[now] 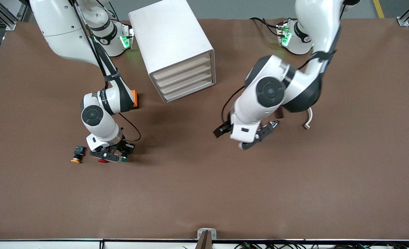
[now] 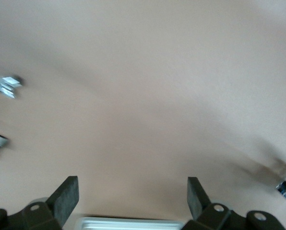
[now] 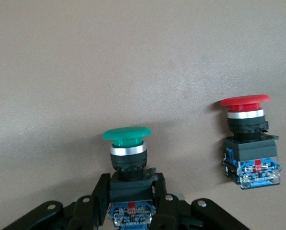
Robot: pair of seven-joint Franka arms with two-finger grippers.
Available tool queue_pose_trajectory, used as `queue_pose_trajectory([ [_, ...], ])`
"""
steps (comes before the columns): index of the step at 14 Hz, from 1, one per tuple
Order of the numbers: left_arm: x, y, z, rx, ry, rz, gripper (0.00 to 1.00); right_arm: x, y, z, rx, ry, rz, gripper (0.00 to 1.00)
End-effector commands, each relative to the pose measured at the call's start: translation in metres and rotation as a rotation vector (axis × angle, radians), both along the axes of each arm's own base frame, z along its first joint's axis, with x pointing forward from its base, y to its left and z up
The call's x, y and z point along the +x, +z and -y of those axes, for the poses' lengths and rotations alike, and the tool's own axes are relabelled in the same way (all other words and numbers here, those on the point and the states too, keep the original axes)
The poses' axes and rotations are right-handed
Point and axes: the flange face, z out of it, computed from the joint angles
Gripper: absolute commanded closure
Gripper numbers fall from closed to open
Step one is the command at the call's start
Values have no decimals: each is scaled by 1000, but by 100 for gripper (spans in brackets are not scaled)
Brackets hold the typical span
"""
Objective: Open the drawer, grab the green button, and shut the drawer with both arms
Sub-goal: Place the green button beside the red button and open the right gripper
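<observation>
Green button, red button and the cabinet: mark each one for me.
green button [image 3: 127,134], right wrist view, on its round cap.
red button [image 3: 245,101], right wrist view, on its cap.
cabinet [image 1: 168,34], front view, on its white top.

In the front view, the right end effector [image 1: 111,156] is covering most of the green button [image 1: 124,159] and the red button [image 1: 103,161]. In the right wrist view, the frame edge is cutting off the green button's rear. In the left wrist view, blurred objects [image 2: 4,86] are remaining unidentifiable.
</observation>
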Motion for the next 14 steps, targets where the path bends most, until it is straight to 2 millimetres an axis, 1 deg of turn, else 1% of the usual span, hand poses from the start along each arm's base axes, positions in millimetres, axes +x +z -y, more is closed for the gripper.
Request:
queue_pose_trajectory([
  [1,1,51,-73,21,-122,-1,1,7,-1,-2,-3,5,9,88],
  [2,3,66,-100,20,-159,-3,1,7,-1,-2,-5,10,9,49],
  [3,5,79,-130,18,-203,-9,1,7,-2,-4,-3,6,9,0],
  [4,5,92,-158,12,-246,-8,1,7,-2,-5,-2,4,8,0],
  [6,5,113,-223,-1,-325,-18,1,7,-2,-5,-2,3,8,0],
  [8,-2,116,-267,-11,-385,-28,1,7,-1,-4,-3,3,6,0],
  [9,-7,117,-296,2,-386,-28,1,6,-2,-5,-5,5,-1,0],
  [10,-15,120,-314,8,-408,-23,1,7,2,-5,-4,11,3,0],
  [12,-34,113,-343,3,-449,-12,1,6,9,-1,-12,8,-16,0],
  [14,-49,99,-348,14,-464,27,1,6,21,0,-15,13,-20,0],
])
